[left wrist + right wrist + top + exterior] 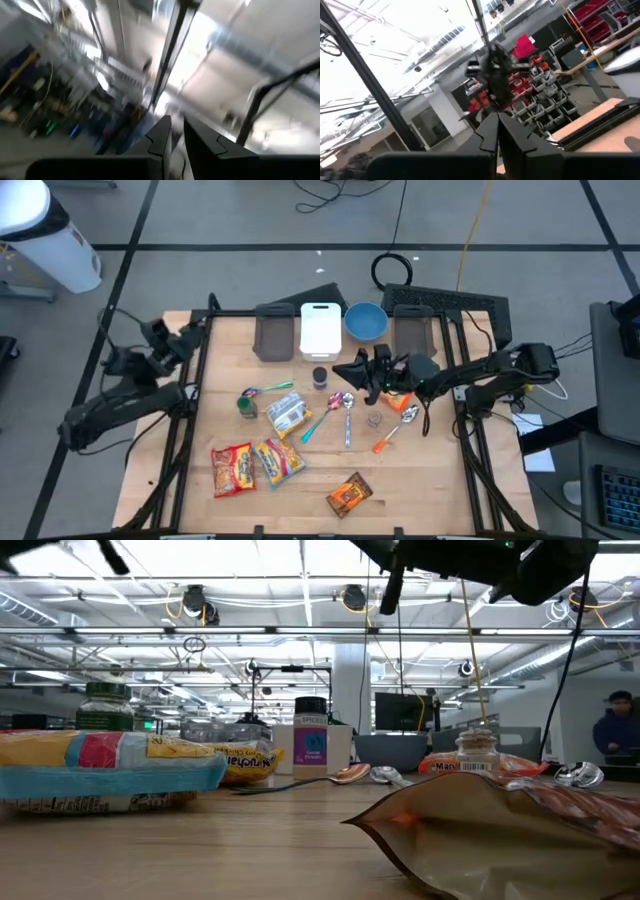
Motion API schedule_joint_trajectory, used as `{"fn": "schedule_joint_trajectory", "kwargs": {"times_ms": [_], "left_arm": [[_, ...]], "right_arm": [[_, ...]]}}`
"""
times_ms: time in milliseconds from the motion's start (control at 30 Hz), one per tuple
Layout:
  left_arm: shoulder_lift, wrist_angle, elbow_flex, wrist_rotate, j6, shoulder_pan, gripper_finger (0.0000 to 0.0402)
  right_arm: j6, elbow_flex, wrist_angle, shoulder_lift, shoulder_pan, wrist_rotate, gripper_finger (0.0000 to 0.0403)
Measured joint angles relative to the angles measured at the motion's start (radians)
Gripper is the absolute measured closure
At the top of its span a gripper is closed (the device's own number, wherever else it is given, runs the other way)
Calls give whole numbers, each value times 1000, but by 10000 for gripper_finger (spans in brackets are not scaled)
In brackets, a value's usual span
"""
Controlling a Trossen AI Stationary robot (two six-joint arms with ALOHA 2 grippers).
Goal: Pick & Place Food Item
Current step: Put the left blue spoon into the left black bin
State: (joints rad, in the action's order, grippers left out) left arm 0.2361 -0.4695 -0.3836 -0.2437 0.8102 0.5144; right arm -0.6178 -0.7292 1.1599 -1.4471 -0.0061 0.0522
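On the wooden table point(420, 470) lie snack packets point(255, 464) and spoons point(346, 412).

our right end effector point(352, 370) hangs pinched closed above mid-counter; our left end effector point(196, 330) moves at the left edge, fingers narrowly apart.

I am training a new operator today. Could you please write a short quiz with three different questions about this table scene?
1. True or false: the blue bowl stands beside the white cutting board.
2. Which arm reaches over the table? A) left B) right
3. Fill in: the brown snack bag lies nearest the table's ____ edge, seen from above.

Key
1. True; both are at the far edge.
2. B; the right gripper hangs above the spoons, jaws shut and empty. The left gripper moves at the table's left rim.
3. Near.
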Motion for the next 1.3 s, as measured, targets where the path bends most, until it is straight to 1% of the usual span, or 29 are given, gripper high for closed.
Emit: {"fn": "schedule_joint_trajectory", "kwargs": {"times_ms": [133, 200, 267, 367, 433, 467, 600, 667, 833, 933, 1000, 1067, 1167, 1300], "left_arm": [[143, 421, -233, -118, -147, 0, 343], [229, 656, -346, -144, -258, 0, 343], [314, 852, -445, -146, -370, 0, 343], [420, 1041, -548, -149, -492, 0, 343], [475, 1100, -588, -151, -526, 0, 343], [498, 1106, -599, -157, -535, 0, 343], [574, 1090, -605, -238, -572, 0, 343], [612, 1087, -605, -258, -576, 0, 343], [693, 1071, -605, -316, -559, 0, 343], [736, 999, -605, -372, -500, 0, 337], [763, 933, -605, -406, -453, 0, 322], [786, 872, -605, -424, -397, 0, 299], [819, 788, -605, -430, -301, 0, 251], [857, 660, -605, -480, -221, 0, 192]], "right_arm": [[0, 0, 10, 6, -11, -1, 398], [1, 0, 13, 16, -18, -1, 397], [0, 0, 11, 27, -27, -5, 390], [-1, 0, -19, 45, -39, -33, 368], [-6, 0, -59, 66, -46, -55, 347], [-10, 0, -85, 77, -48, -57, 336], [5, 0, -184, 115, -52, -56, 282], [6, 0, -211, 126, -53, -55, 255], [-4, 0, -266, 135, -54, -55, 196], [-26, 0, -297, 135, -54, -57, 172], [-30, 0, -323, 135, -54, -57, 160], [-25, 0, -346, 134, -54, -57, 150], [-7, 0, -341, 134, -55, -57, 141], [77, 0, -327, 134, -70, -58, 135]]}}
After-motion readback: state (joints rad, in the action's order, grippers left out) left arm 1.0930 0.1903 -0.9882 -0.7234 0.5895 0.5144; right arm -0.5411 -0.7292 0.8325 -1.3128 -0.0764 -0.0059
